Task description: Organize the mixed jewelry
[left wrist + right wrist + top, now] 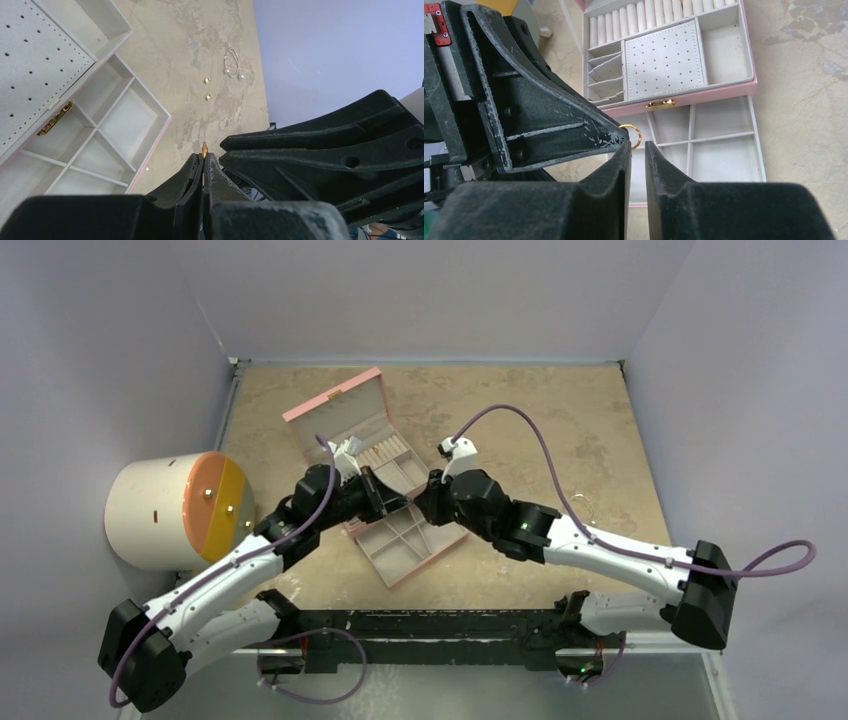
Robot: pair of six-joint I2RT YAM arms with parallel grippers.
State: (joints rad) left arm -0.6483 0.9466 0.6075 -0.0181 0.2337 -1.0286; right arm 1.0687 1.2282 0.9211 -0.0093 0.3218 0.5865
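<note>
**Ring pinched by the left gripper above the open box**

The two arms meet tip to tip over the pink compartmented jewelry box [333,400], about where its main tray meets the pulled-out grey drawer [405,545]. The box lies open on the beige stone-patterned table [560,420] with its lid tipped back.

The left gripper [203,159] has its fingers pressed together. At their very tips they pinch a small gold-coloured ring [204,146], which sticks out a little past the ends. In the left wrist view the ring shows edge-on. In the right wrist view it shows as a round loop hanging at the left fingertips, seen against the drawer's compartments.

The right gripper [637,150] faces it with a narrow gap between its fingers and holds nothing. The ring sits just beyond its fingertips, roughly in line with the gap. Whether either finger touches the ring cannot be told.

More of the jewelry lies on the bare table, off to the robot's right of the box. There are two tiny gold-coloured pieces [207,80] near each other. Close beyond them is a thin silvery wire hoop [237,62] with a small pale bead at each end.

The drawer compartments in view look bare. A white cylinder with an orange and yellow top [150,510] stands at the table's left edge, well apart from the box.
</note>
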